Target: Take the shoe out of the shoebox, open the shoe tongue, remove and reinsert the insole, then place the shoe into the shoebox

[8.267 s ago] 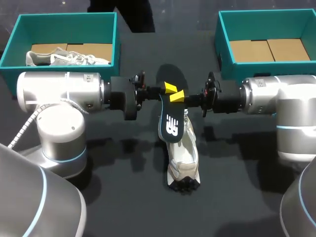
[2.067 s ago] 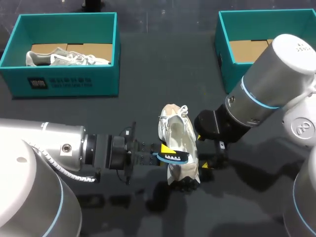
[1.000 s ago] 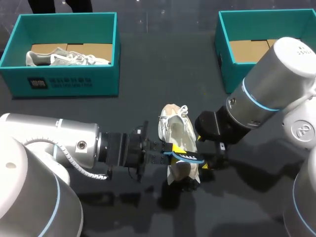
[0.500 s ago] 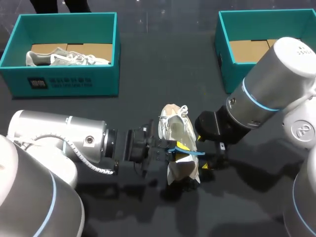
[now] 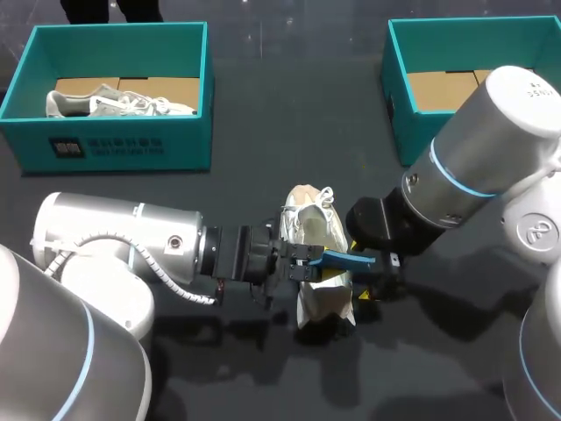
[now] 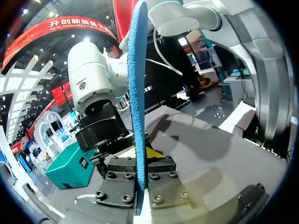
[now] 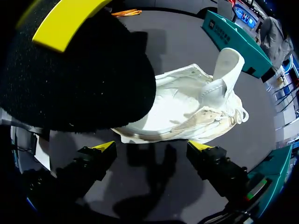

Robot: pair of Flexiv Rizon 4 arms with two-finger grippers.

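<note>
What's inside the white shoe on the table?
Only pale lining shows inside the shoe. The insole is out of it, pinched in the left gripper. In the right wrist view, the insole's black face hides one end of the shoe's inside, so that part cannot be seen.

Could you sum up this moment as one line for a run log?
left gripper: shut on flat blue insole, on edge above white lace-up shoe | right gripper: open, beside shoe | shoe: on black table
</note>
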